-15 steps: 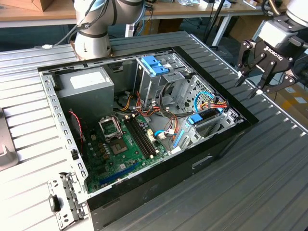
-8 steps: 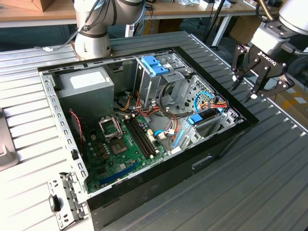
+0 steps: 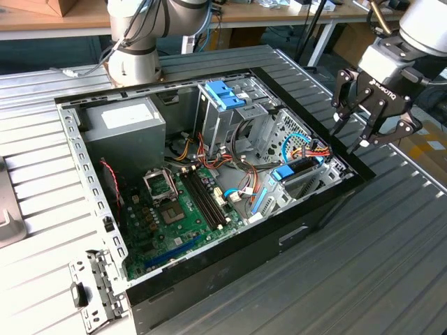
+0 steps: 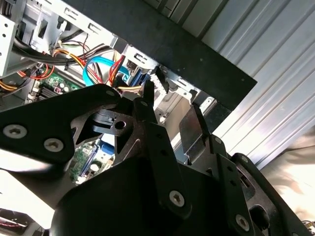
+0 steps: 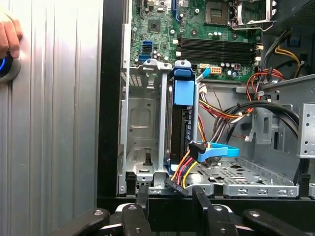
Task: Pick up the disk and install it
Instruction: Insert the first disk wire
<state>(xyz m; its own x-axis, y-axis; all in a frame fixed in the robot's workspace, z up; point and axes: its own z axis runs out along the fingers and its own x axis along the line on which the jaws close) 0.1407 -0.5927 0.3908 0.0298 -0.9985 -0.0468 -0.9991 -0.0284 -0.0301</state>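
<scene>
We find our gripper (image 3: pixel 368 118) hovering outside the open computer case (image 3: pixel 230 262), just beyond its edge on the exterior view's right, fingers spread apart and holding nothing. The disk (image 5: pixel 181 118) stands on edge in a slot of the metal drive cage (image 5: pixel 142 128) inside the case, its blue rail (image 5: pixel 183 89) and latch showing at the end nearest the motherboard (image 5: pixel 206 39); in the exterior view it sits low in the cage (image 3: pixel 297 174) close below the gripper. A blue data cable (image 5: pixel 216 150) and a bundle of coloured power wires (image 5: pixel 181 172) reach its other end. We judge the disk sits in its bay, so doing this step well means we keep the open fingers clear of those cables and of the case's black rim. If any pressing is needed, it should go squarely along the slot, never sideways against the thin rails. A person's hand (image 5: pixel 9 34) rests on the ribbed table (image 5: pixel 54 123) by a round button, well apart from the case.
</scene>
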